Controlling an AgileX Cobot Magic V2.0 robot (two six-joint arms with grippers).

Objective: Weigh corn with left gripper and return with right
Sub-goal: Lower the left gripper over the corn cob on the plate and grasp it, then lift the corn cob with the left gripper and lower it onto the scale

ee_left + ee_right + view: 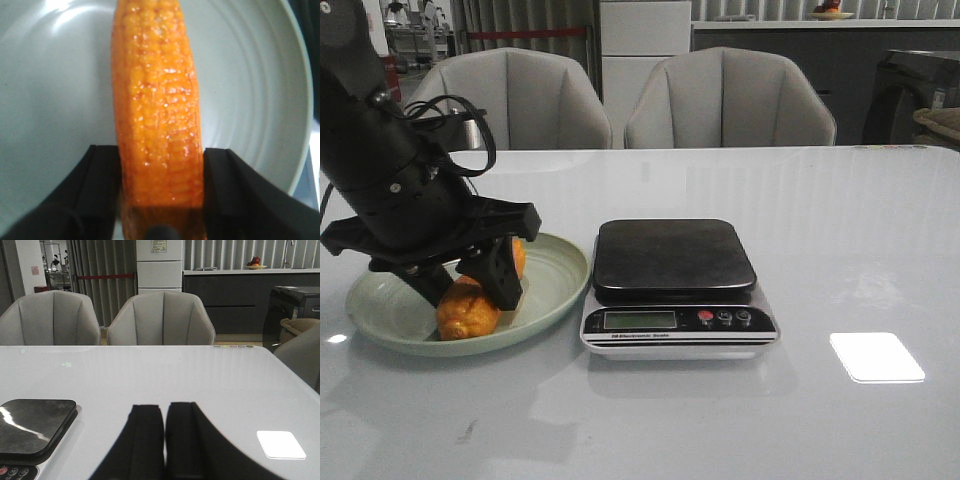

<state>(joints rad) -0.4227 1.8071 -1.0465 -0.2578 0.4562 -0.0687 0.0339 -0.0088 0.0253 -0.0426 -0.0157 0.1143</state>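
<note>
- On the left of the counter (860,230), the left gripper (470,285) is down in the green plate (555,275), its jaws set on either side of the corn (467,310).
- From the left wrist view, the corn (157,120) runs lengthwise between the two fingers (100,185), which press against its sides; I judge the jaws clenched on it, though the cob looks to be resting in the plate (260,100).
- Step in hand, as I read it: the pick-up for weighing. The scale (675,275) sits just right of the plate, its dark platform bare.
- Next move calls for a straight lift clear of the plate rim, a short carry to the right, and a gentle set-down on the middle of the platform so the round cob does not roll off.
- Off to the right, the right gripper (165,440) waits with its jaws part open on nothing, the scale (35,427) near it on the left.
- Surface: a glossy pale counter with a bright window reflection (877,357) near right.
- Room: two grey upholstered chairs (730,100) on the far side, a white cabinet and dark sideboard beyond.
</note>
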